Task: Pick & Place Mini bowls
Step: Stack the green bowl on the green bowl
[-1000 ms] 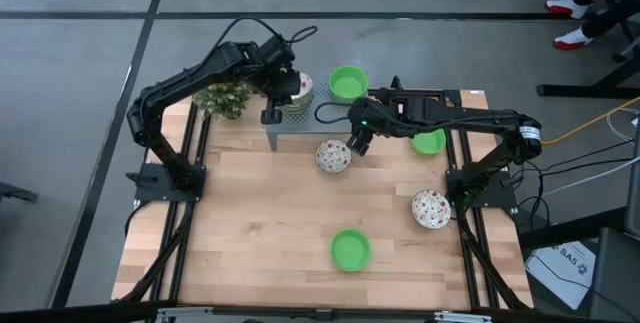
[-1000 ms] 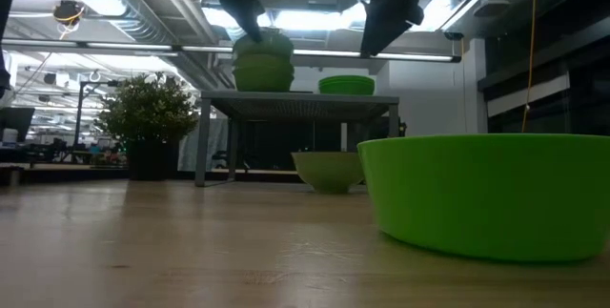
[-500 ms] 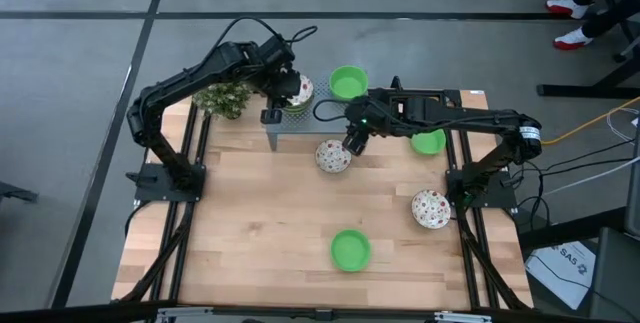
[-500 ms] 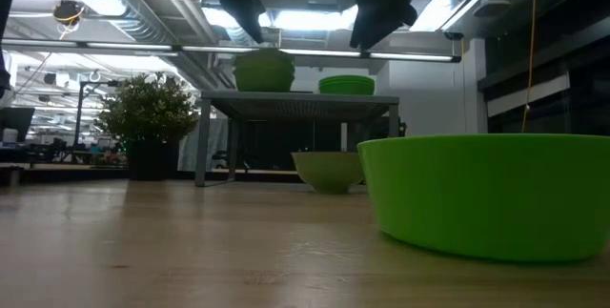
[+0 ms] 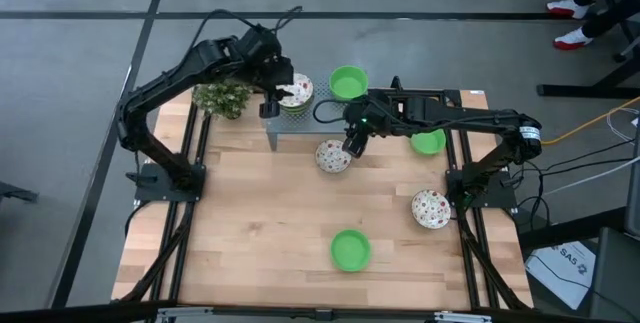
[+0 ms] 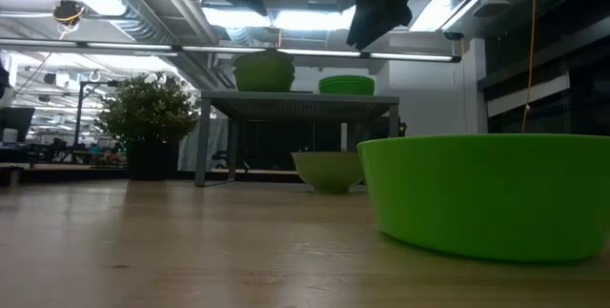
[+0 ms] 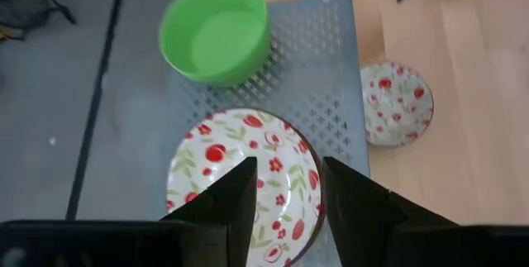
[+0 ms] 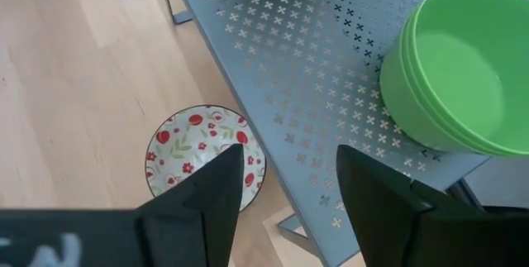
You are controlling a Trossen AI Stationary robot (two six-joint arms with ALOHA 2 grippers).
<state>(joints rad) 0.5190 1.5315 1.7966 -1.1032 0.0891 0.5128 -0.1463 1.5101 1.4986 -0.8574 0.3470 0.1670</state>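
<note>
**Bowls partly gathered on the stand, four left on the table**

The grey stand at twelve o'clock carries a patterned bowl and a green bowl. The left gripper hangs above the patterned one, fingers spread and empty. The right gripper, also spread and empty, hovers over the patterned bowl on the table just in front of the stand. Judged unfinished: that bowl, a green bowl at two o'clock, a speckled bowl at four and the near green bowl at six remain on the wood.

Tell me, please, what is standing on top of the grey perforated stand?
A patterned bowl and a green bowl sit on the stand. More bowls nest underneath them.
</note>
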